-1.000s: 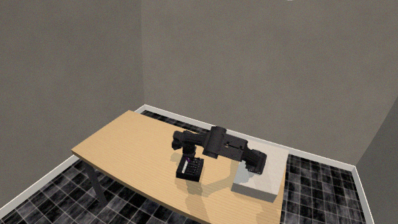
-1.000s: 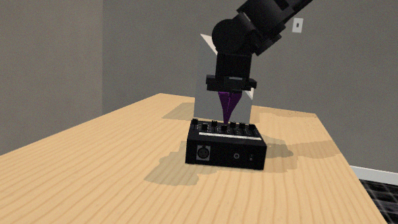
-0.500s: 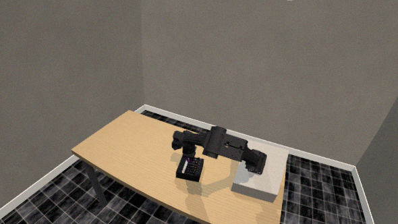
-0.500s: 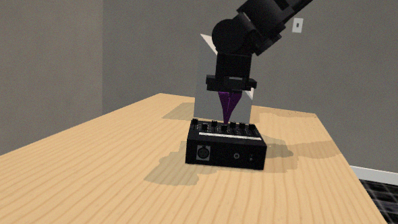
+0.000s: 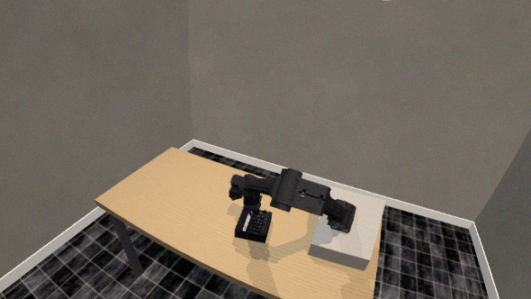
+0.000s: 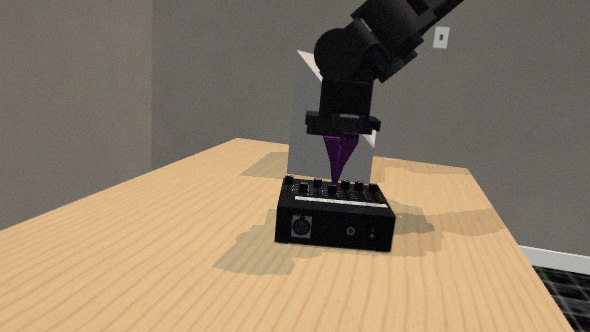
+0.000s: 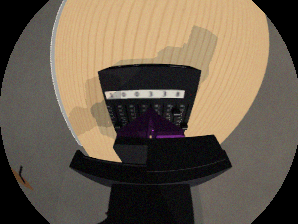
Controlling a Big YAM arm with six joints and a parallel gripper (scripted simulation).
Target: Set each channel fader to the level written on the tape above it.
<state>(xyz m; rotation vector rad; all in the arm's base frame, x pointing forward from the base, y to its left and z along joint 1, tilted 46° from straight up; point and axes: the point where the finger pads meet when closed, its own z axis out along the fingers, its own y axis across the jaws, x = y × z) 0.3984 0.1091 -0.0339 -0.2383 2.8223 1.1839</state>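
The black lighting desk (image 5: 253, 226) (image 6: 334, 220) (image 7: 148, 83) stands on its feet on the wooden table (image 5: 171, 189) (image 6: 150, 250). A white tape strip (image 6: 341, 201) (image 7: 143, 95) runs across its top, with a row of several black fader caps (image 6: 331, 189) beside it. My gripper (image 6: 337, 179) (image 5: 250, 212) (image 7: 150, 111) has purple fingers pressed together, shut on nothing. Its tip points straight down and rests right at a fader cap near the middle of the row. The levels on the tape are small and hard to read. The fader lines are partly hidden.
A grey block (image 5: 348, 234) (image 6: 305, 145) that bears the arm's base stands on the table behind the desk. The arm (image 5: 297, 194) reaches low over the table from it. The table's edges lie left and front.
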